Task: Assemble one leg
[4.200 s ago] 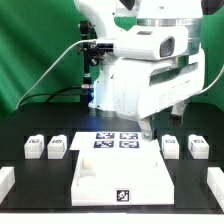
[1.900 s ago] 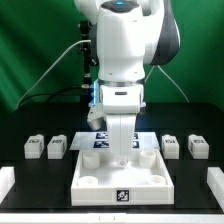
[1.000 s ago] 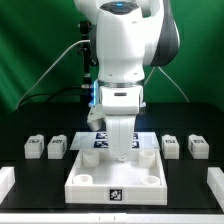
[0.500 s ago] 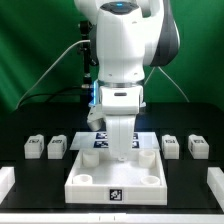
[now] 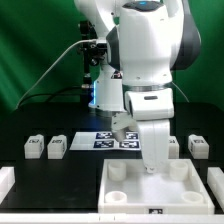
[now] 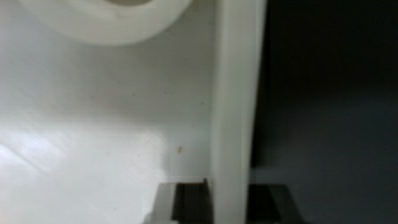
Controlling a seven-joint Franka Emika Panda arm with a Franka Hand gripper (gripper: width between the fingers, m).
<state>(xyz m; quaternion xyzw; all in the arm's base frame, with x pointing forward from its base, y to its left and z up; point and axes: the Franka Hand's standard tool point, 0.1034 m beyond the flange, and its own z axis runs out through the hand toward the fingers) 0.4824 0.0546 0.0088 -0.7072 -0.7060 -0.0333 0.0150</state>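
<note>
White panel (image 5: 148,192) edge in tight gripper (image 5: 153,168)

Chunky white tagged leg (image 5: 33,147), second leg (image 5: 57,147) just beside it, both lying apart from the panel (image 5: 135,192), on the exterior view's left

The panel (image 5: 140,192) is smooth white plastic with a faint sheen. The legs (image 5: 57,148) are matt white plastic, the bench (image 5: 50,182) matt black, the arm (image 5: 150,50) glossy white.
</note>
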